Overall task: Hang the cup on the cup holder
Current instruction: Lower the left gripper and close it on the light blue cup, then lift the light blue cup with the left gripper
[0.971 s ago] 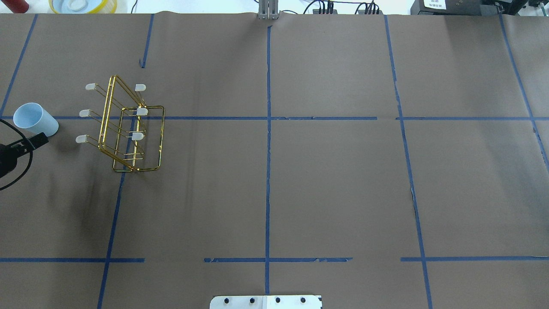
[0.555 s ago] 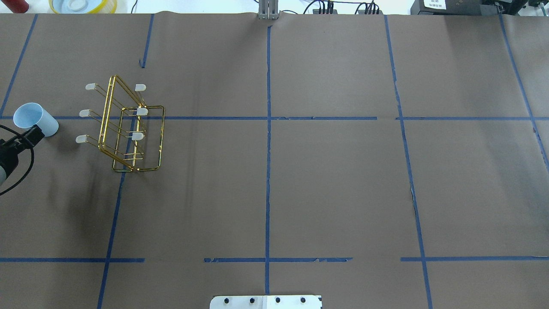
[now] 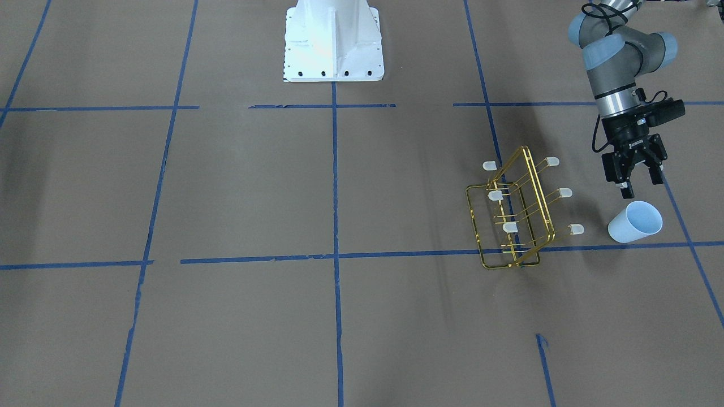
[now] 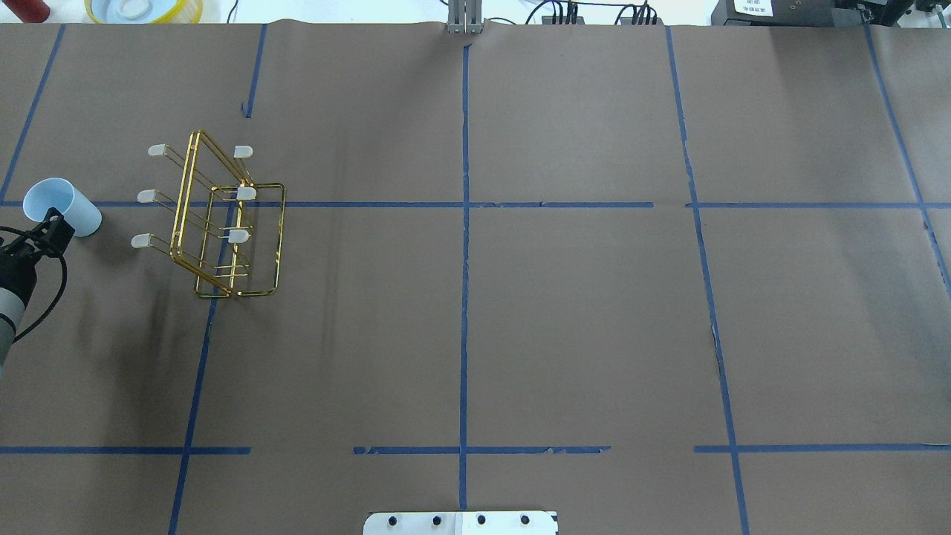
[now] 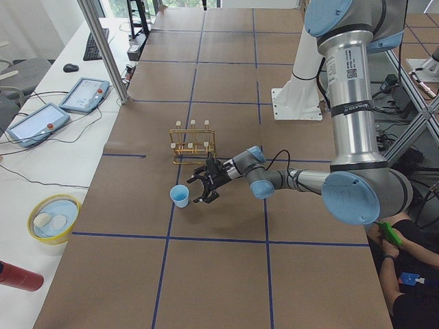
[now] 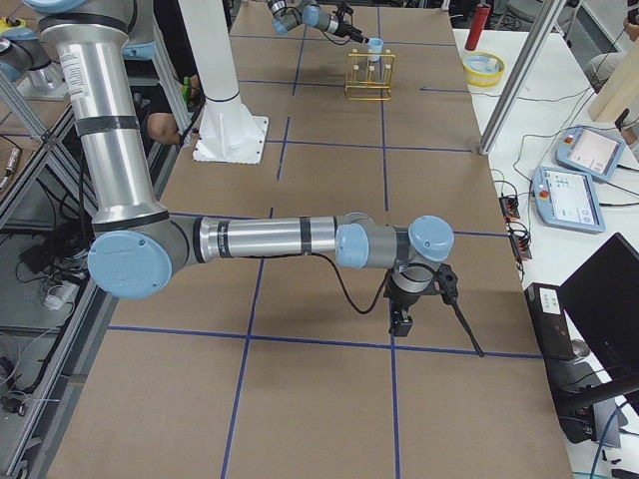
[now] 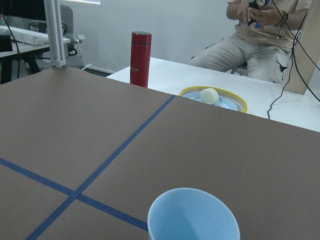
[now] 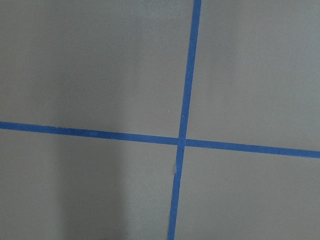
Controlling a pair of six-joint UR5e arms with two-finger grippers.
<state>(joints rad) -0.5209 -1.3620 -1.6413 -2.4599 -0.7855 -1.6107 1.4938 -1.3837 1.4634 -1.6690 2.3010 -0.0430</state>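
The pale-blue cup [image 4: 61, 206] stands upright, mouth up, at the table's far left; it also shows in the front view [image 3: 634, 222] and low in the left wrist view [image 7: 192, 217]. The gold wire cup holder [image 4: 223, 223] stands to its right with all prongs bare, also in the front view [image 3: 512, 217]. My left gripper [image 3: 642, 186] is open and empty, hovering just on the robot's side of the cup, seen overhead [image 4: 50, 225] at the cup's rim. My right gripper [image 6: 401, 319] hangs over bare table at the far end; I cannot tell if it is open.
A red bottle [image 7: 140, 59] and a yellow bowl [image 7: 214, 98] sit on the white bench beyond the table's far edge, at the left, where a person [image 7: 255, 35] sits. The robot's white base [image 3: 332, 39] stands mid-table at the near edge.
My left gripper has swung from pointing right, beside the cup, to pointing forward at the cup's near rim, moving slightly left and away from the robot. Cup and holder have not moved.
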